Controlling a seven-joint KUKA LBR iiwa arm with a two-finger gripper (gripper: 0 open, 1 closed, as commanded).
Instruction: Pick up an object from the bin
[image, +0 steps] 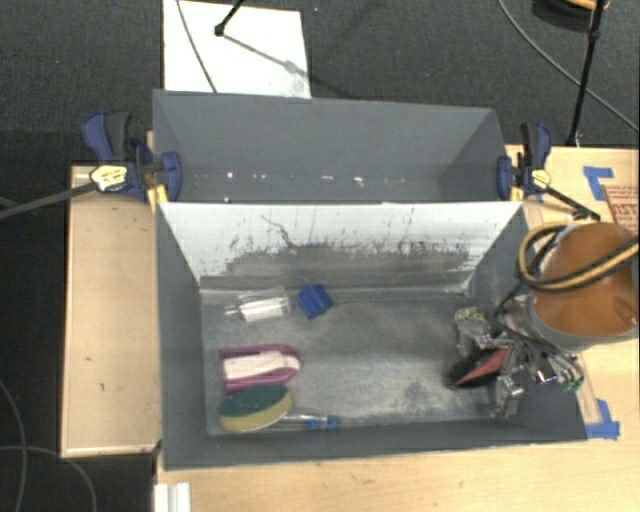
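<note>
My gripper (488, 358) is low at the bin's right side, close to the right wall. Its fingers stand open, one toward the back and one toward the front. Between them lies a flat red and black thing (477, 368), slanted on the bin floor; I cannot tell whether the fingers touch it.
At the left of the bin lie a clear small bottle (258, 308), a blue block (314, 301), a pink and white thing (260, 365), a green and yellow sponge (255, 408) and a thin pen with a blue end (308, 423). The arm's orange cover overhangs the right rim.
</note>
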